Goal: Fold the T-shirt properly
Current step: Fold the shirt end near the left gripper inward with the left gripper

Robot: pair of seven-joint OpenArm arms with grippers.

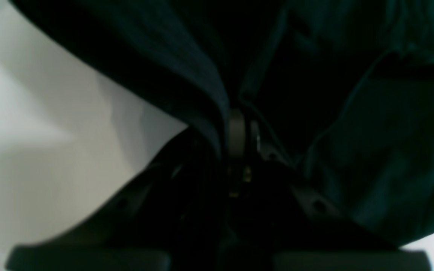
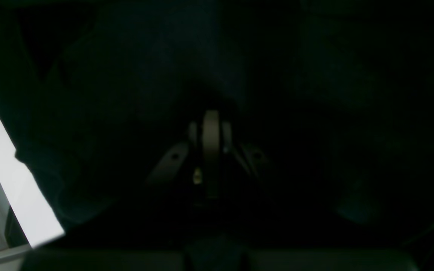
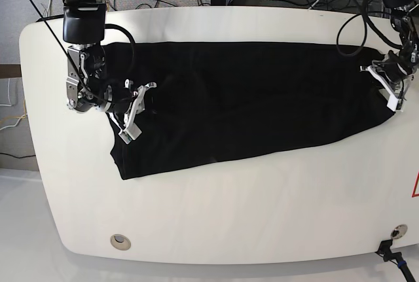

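A black T-shirt [image 3: 249, 102] lay spread lengthwise across the white table [image 3: 216, 223], stretched between 2 robot arms. The right gripper [image 3: 134, 108], at the base view's left, sat low over the shirt's end there, its white fingers [image 3: 128, 130] against the cloth. The right wrist view was nearly all dark fabric, with the jaws together on the T-shirt [image 2: 126, 94]. The left gripper [image 3: 393, 86], at the table's opposite end, met the shirt's far edge. In the left wrist view its jaws were closed with a gathered ridge of the T-shirt [image 1: 371, 124] pinched between them, the table [image 1: 51, 150] showing pale beside it.
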